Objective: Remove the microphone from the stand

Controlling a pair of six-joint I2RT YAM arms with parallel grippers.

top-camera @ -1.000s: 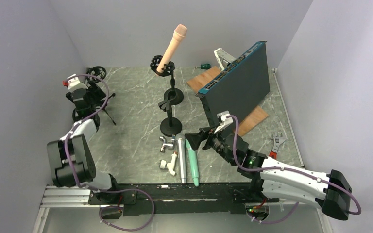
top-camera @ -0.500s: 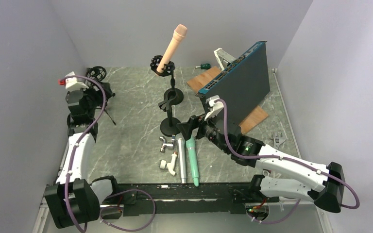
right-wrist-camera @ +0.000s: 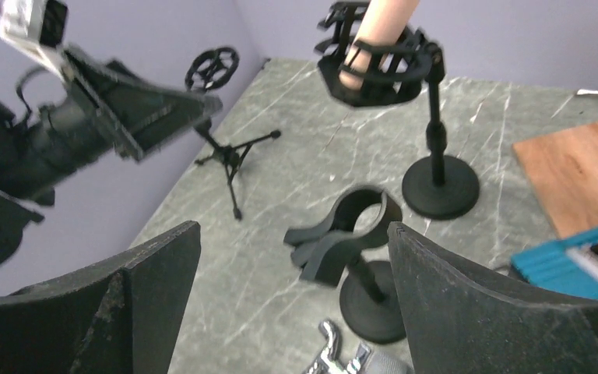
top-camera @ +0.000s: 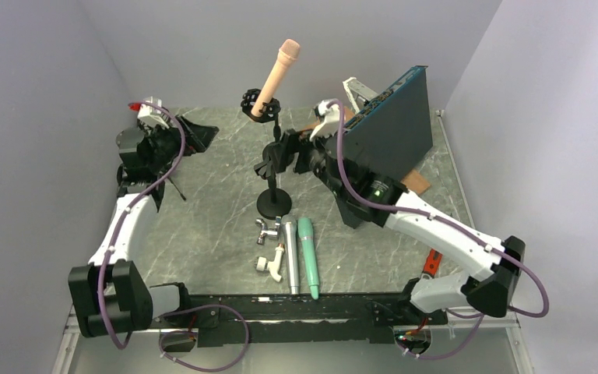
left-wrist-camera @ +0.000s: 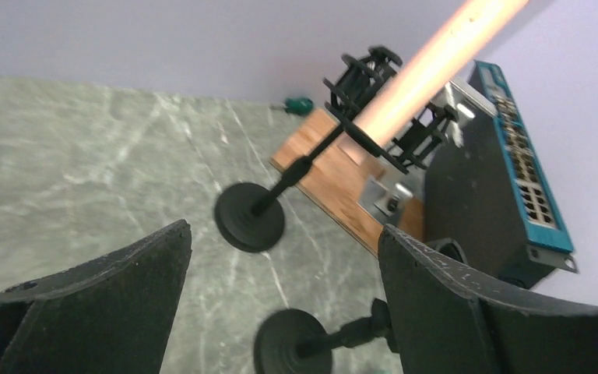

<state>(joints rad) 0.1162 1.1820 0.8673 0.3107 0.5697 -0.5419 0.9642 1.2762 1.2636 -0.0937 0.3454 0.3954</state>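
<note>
A peach microphone [top-camera: 277,72] sits tilted in a black shock-mount stand [top-camera: 260,106] at the back centre. My left gripper [top-camera: 199,134] is open and empty, left of the stand and apart from it. In the left wrist view the microphone [left-wrist-camera: 434,68], its mount [left-wrist-camera: 379,101] and the round base [left-wrist-camera: 250,216] lie ahead of the open left gripper [left-wrist-camera: 284,230]. My right gripper [top-camera: 283,152] is open and empty beside an empty clip stand [top-camera: 273,204]. In the right wrist view the right gripper [right-wrist-camera: 294,227] frames the clip [right-wrist-camera: 350,232], with the mount [right-wrist-camera: 374,68] above.
A silver microphone [top-camera: 290,253], a green one [top-camera: 308,257] and chrome tap parts [top-camera: 268,231] lie at the front. A tilted network switch [top-camera: 385,128] on a wooden board [top-camera: 414,184] stands right. A small tripod [top-camera: 173,181] stands left.
Both arms have risen and swung toward the stand. The right gripper went from the microphones lying on the table up to the clip stand. The left gripper moved right. Both stay open.
</note>
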